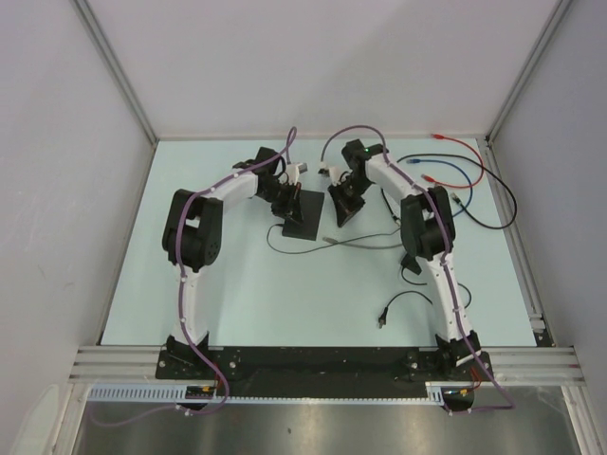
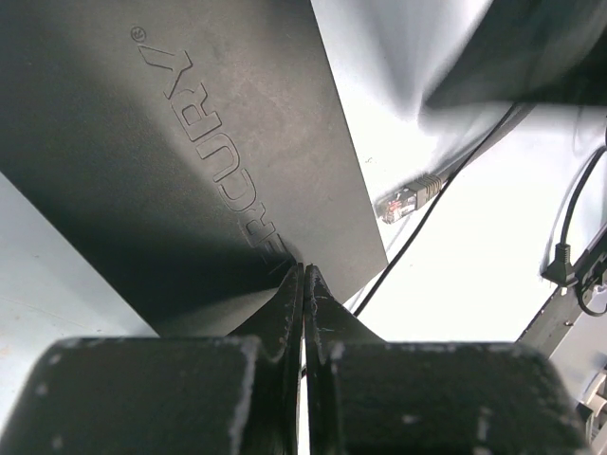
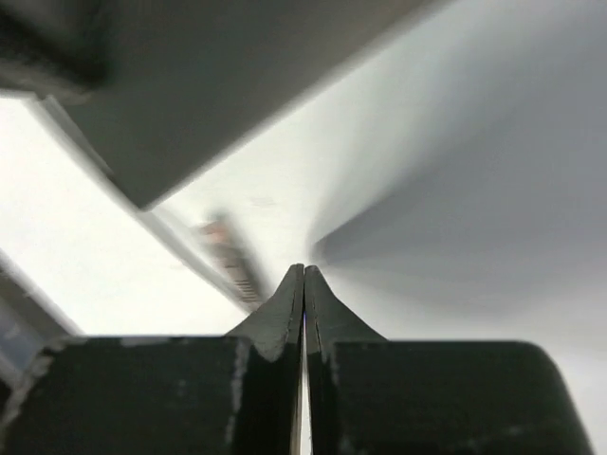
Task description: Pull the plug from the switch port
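top external: the switch (image 1: 303, 220) lies flat on the pale desk (image 1: 237, 284) between the two arms, toward the far side. the left pincer (image 1: 287, 204) hangs over its far left edge, and the right pincer (image 1: 340, 210) is just beside its right edge. a grey cable (image 1: 365, 243) runs along the desk from near the switch's near right corner toward the right arm. red (image 1: 455, 142), blue (image 1: 446, 171) and black (image 1: 503, 209) leads curl well apart on the right. whether either pincer is open is too small to tell here.

left wrist: this view gives the detail. the switch fills the upper left, with raised lettering on its matte top. the plug (image 2: 408, 197), with a clear tip and a dark boot, lies loose on the desk just beside the switch's right edge, not in any socket. a thin black lead (image 2: 417, 237) passes next to it. the left pincer's fingers (image 2: 285, 313) are pressed together with nothing between them, their tips at the switch's near edge.

right wrist: the picture is heavily blurred. the right pincer's fingers (image 3: 327, 313) are also closed on nothing. a dark slab (image 3: 218, 76) crosses the upper left, and i cannot tell what it is.
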`<state>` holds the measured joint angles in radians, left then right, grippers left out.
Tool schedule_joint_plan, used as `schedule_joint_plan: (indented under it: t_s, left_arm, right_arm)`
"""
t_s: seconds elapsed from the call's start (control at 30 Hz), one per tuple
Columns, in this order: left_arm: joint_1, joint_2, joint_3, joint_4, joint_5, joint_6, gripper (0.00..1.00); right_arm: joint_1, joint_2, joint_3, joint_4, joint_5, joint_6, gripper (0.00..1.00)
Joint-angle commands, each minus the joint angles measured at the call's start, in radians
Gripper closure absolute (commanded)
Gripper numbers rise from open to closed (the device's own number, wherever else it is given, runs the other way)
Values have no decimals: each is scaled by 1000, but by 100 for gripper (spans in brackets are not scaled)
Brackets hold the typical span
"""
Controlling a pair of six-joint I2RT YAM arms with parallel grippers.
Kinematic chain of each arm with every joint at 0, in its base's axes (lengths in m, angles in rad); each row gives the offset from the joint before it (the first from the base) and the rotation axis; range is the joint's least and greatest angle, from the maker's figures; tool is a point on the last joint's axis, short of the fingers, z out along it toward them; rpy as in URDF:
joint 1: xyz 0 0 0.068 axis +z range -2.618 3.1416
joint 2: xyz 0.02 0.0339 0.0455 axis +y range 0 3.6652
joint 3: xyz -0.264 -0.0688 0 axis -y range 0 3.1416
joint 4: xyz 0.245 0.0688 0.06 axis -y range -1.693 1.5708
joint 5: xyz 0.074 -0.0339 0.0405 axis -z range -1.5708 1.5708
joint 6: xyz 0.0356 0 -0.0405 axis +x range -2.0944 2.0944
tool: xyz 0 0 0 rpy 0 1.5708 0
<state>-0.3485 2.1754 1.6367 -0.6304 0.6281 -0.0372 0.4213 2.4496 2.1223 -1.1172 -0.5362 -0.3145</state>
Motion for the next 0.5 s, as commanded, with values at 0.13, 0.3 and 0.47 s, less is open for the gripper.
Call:
schedule_joint_plan:
  t_s: [0.13, 0.3, 0.47]
  left_arm:
    - [-10, 26, -2, -18, -74, 10, 100]
    - [-10, 18, -1, -20, -79, 10, 100]
    - [-10, 8, 2, -23, -84, 13, 98]
  right_arm:
    - [-196, 61, 235, 76, 291, -55, 100]
    - [-231, 34, 236, 30, 217, -160, 72]
    - [-223, -257, -201, 40, -20, -374, 55]
